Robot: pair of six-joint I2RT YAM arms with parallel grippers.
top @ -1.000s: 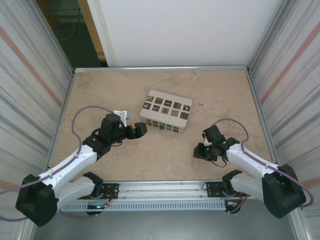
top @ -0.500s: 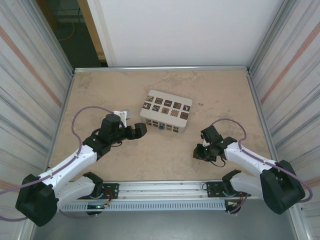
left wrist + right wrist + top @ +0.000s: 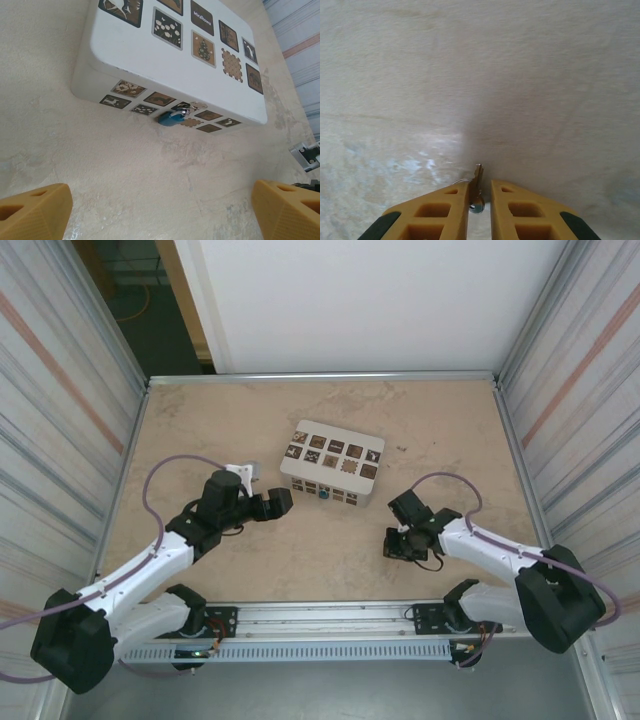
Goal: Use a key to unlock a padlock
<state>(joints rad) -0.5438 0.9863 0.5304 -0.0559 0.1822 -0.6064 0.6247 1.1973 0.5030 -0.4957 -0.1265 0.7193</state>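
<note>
Nearest the bases, the right gripper (image 3: 392, 548) points down at the mottled beige tabletop (image 3: 200, 420). Its wrist view shows its yellow fingers (image 3: 445, 205) drawn narrow, with the thin dark metal key (image 3: 477, 180) standing in the gap between them. The key lies against one finger, and a sliver of space shows beside the other, so I cannot tell whether it is clamped.

A little farther in, the left gripper (image 3: 282, 502) hangs well above the table with its jaws spread wide, holding nothing and aimed at the box.

Beyond it is the small blue padlock (image 3: 171, 118) with its metal shackle. It hangs on the near side wall of the white rectangular box with brown patterned squares (image 3: 165, 65), low against the tabletop and well apart from the key.
</note>
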